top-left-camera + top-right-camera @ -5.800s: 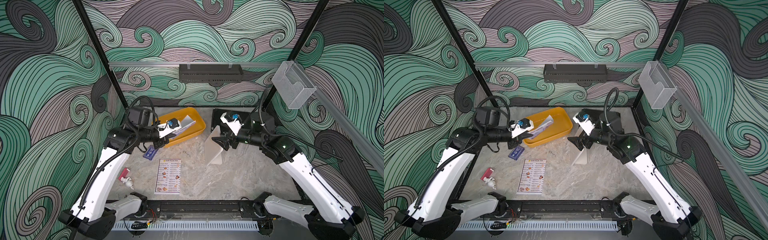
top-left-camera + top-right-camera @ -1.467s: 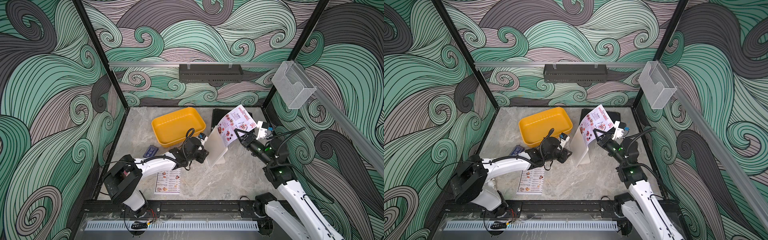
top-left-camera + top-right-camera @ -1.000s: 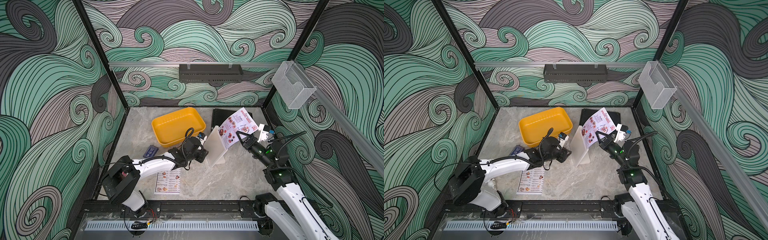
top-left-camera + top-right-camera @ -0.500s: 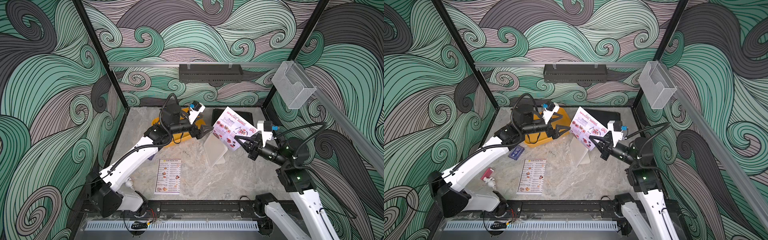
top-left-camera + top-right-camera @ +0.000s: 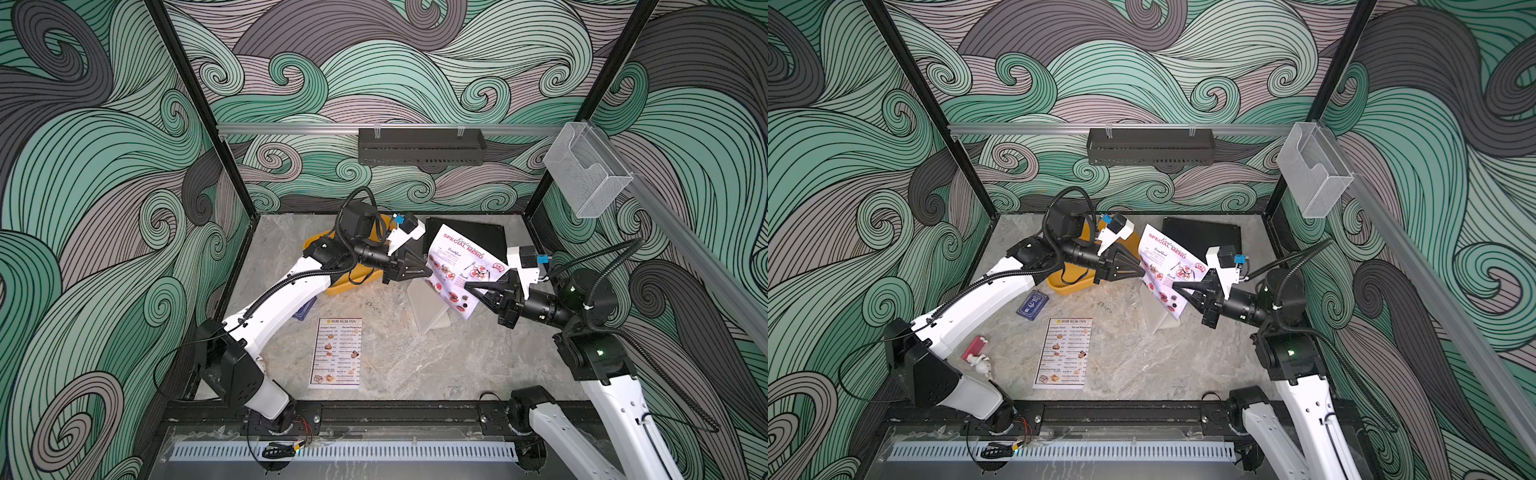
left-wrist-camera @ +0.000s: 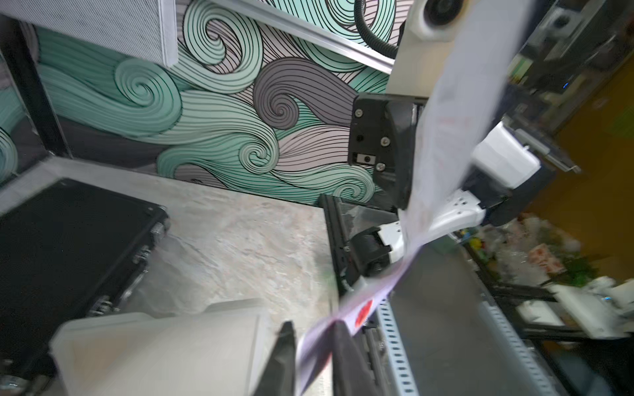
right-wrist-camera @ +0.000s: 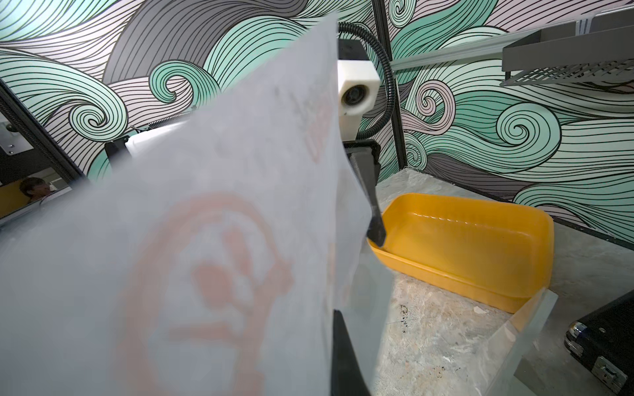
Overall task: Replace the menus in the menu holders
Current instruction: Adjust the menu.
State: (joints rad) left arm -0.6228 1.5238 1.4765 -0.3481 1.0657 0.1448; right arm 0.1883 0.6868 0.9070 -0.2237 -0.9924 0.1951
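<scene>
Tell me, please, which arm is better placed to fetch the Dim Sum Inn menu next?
Left, probably. The Dim Sum Inn menu lies on its side of the table, while the right gripper sits beyond the menu holder. The right gripper pinches the Special Menu and the left is closing on it, so the left gripper must back off first.

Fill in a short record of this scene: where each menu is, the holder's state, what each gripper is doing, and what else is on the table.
Special menu: off the table, tilted, over the holder
Dim Sum Inn menu: flat on the table, no gripper on it
Menu holder: on the table, no sheet seen in it
Left gripper: closing on one edge of the special menu
Right gripper: shut on its opposite side
Other things: yellow tray, black case, blue card
</scene>
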